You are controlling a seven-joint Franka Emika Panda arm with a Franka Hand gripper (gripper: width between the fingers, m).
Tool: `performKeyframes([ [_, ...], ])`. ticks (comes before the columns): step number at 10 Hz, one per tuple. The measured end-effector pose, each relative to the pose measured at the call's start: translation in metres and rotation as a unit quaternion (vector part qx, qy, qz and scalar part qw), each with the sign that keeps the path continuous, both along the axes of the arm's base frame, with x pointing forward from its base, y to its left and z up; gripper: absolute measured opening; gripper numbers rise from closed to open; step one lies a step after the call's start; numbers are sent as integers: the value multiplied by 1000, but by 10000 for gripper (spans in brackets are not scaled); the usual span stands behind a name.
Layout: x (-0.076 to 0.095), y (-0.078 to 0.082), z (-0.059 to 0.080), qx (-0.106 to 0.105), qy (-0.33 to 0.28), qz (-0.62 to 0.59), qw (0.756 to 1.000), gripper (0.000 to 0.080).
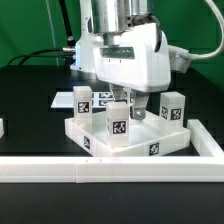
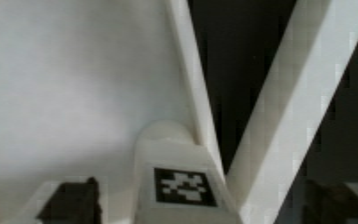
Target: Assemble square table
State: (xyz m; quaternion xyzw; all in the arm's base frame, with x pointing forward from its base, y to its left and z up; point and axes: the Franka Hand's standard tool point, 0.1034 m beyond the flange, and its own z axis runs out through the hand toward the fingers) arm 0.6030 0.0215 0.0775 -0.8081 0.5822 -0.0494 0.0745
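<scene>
The square tabletop (image 1: 125, 140) lay flat on the black desk (image 1: 30, 85) at the centre of the exterior view, rim upward. Four legs stood upright on it: one at its rear left corner (image 1: 83, 101), one at its rear right corner (image 1: 173, 107), one at its front corner, and a fourth leg (image 1: 118, 119) behind that one, directly below the tool (image 1: 127, 106).

In the wrist view the tagged leg (image 2: 181, 175) sat between the dark fingers (image 2: 73, 198), with space visible on both sides. The tool stood open and appeared to hold nothing.

Risk: the fourth leg probably was not fully seated. A finger brushing it during retraction could tilt or topple it.

The white border rail (image 1: 110, 168) ran along the lower frame. The marker board (image 1: 66, 100) lay behind the tabletop, at centre left.
</scene>
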Motion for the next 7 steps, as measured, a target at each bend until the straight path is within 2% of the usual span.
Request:
performKeyframes([
  [1, 0, 4, 0, 1, 3, 19, 1000, 630],
  [2, 0, 7, 0, 0, 4, 37, 999, 630],
  [3, 0, 7, 0, -11, 0, 100, 995, 646],
  [7, -5, -10, -4, -42, -11, 252, 967, 649],
])
